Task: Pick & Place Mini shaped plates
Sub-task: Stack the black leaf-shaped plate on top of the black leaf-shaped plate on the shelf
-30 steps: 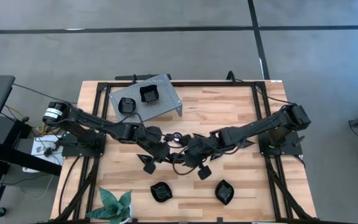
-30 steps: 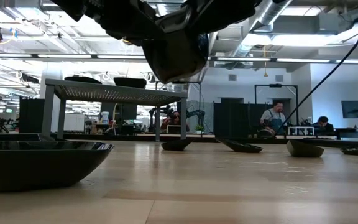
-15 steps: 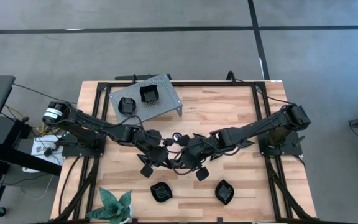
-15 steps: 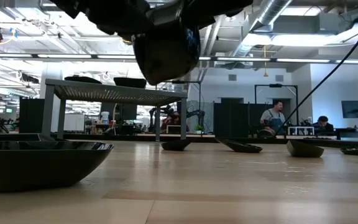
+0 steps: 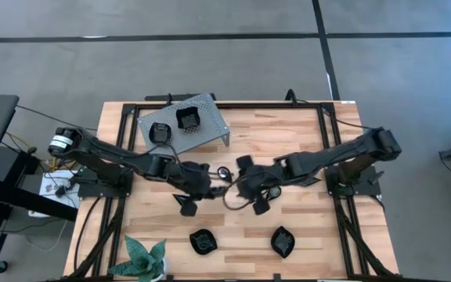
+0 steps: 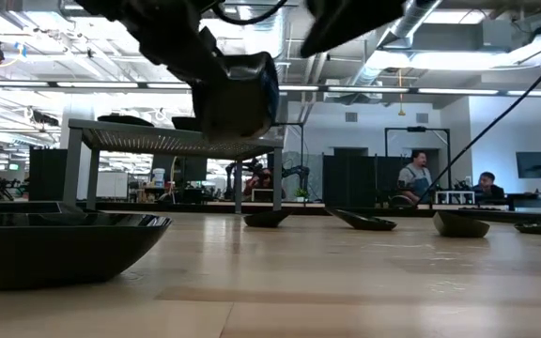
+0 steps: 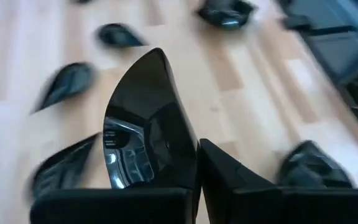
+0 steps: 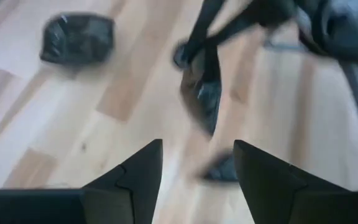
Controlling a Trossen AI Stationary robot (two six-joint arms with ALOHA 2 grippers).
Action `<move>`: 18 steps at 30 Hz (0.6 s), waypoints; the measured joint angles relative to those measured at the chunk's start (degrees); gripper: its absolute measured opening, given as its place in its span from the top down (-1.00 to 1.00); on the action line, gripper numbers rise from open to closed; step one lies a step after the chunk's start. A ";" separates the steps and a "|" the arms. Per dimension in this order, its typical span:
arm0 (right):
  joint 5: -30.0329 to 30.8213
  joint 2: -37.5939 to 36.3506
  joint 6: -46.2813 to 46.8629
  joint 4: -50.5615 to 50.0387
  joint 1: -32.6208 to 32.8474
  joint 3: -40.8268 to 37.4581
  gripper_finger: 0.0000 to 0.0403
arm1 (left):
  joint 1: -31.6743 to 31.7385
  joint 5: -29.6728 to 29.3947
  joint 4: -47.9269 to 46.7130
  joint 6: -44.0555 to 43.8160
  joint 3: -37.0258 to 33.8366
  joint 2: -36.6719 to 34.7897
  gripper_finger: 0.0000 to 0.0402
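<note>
**Left jaws carry a plate over mid-desk; right jaws stand empty**

The left gripper (image 5: 210, 186) is clenched on a mini shaped plate (image 7: 143, 140), a glossy black teardrop gripped by its rim so that the pointed end juts forward past the jaws. Held edgewise like that, the dish is probably mid-carry rather than about to be set down; the grey perforated stand (image 5: 207, 110), well beyond the jaws toward the desk's far side, already bears two black dishes (image 5: 188, 118) and looks like the likely destination.

The right gripper (image 5: 243, 166) hangs just across from the left one, its jaws about half open with nothing between them (image 8: 197, 163), only bare wood and a dark plate on the desk (image 5: 288, 141) showing in the gap. That fits a release or a reach not yet begun; which one I cannot tell.

The high view gives the layout: both arms meeting at the middle, two more plates (image 5: 203, 241) near the front edge and a green plant (image 5: 143, 258) at the front corner, but the held dish is lost in the dark tangle. The left wrist view best shows the grip and the teardrop shape. The low view shows the held plate (image 6: 238, 94) lifted clear of the desk, a height no overhead picture gives, plus a dish (image 6: 59, 244) close to its lens and people far behind.
</note>
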 joint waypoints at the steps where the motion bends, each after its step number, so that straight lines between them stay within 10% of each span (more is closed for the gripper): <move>1: 0.66 -1.77 0.76 -1.82 -0.18 0.00 0.06 | 0.02 -1.98 -0.46 -0.41 -0.02 -0.71 0.95; 7: 0.81 -14.94 5.48 -7.14 -1.59 -5.18 0.09 | -0.02 -13.22 -2.46 -1.50 -0.02 -8.05 0.94; 18: 1.24 -29.63 2.42 26.31 -7.02 -39.59 0.12 | 0.13 -39.83 -12.09 4.67 0.04 -27.01 0.94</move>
